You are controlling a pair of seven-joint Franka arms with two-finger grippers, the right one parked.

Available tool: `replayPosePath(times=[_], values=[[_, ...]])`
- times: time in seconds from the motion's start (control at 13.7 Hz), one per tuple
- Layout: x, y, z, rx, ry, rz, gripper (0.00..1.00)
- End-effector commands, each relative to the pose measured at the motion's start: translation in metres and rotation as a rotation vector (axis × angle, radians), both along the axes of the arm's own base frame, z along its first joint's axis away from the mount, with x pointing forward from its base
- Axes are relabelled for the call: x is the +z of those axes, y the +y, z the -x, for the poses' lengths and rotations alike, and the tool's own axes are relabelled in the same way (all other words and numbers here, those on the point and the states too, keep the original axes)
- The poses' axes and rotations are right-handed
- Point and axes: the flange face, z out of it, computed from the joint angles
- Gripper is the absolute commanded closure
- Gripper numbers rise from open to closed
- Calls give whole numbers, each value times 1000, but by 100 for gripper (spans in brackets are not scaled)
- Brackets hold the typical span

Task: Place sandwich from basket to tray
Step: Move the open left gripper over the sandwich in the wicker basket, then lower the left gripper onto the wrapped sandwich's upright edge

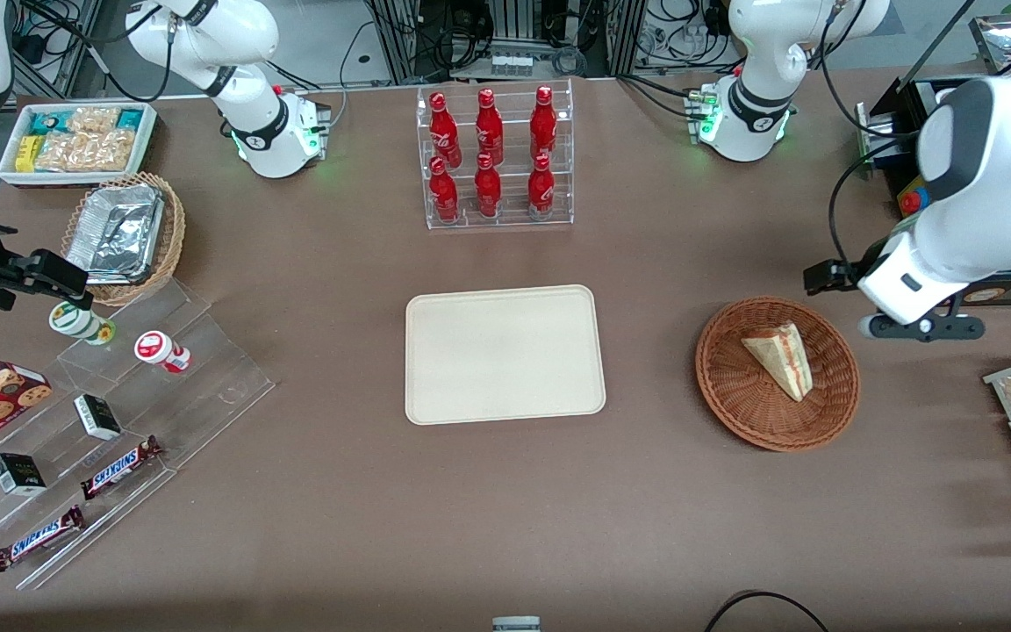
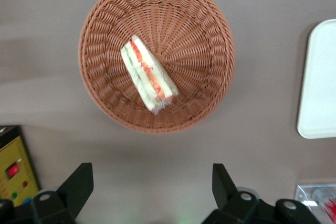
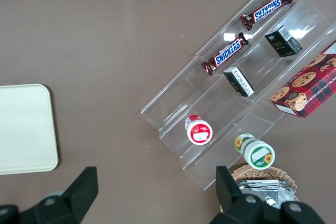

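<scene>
Sandwich (image 2: 148, 75) lies in the basket (image 2: 100, 35); the claw (image 2: 152, 184), wide open and empty, hovers beside it. Centre over the wedge, straddle its bread faces, then descend.

The working left arm's black two-finger gripper (image 2: 149, 190) is being held high above the table, its fingers (image 2: 79, 184) spread wide apart.

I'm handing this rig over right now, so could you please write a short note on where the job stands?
Left gripper: open, holding nothing, hovering above the table beside the round reddish-brown wicker basket.
Triangular white-bread sandwich with red and green filling: lying in the basket.
Flat cream rectangular tray: mid-table, nothing on it.
Done: nothing delivered yet.
Left: descend, grasp the sandwich, carry it to the tray, release.
</scene>
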Motion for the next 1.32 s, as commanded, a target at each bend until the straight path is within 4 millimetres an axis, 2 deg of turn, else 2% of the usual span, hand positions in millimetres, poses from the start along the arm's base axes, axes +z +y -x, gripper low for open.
replayPosePath(times=[0.0, 0.29, 0.66, 0.88, 1.1, 1.24], values=[[-31, 4, 10, -13, -35, 2, 0], [-66, 6, 7, -6, -41, 3, 0], [-98, 14, 9, 24, -61, 2, 0], [-115, 19, 17, 160, -100, -12, 0], [-119, 19, 17, 291, -104, -28, 0], [-124, 17, 15, 445, -128, -40, 0]])
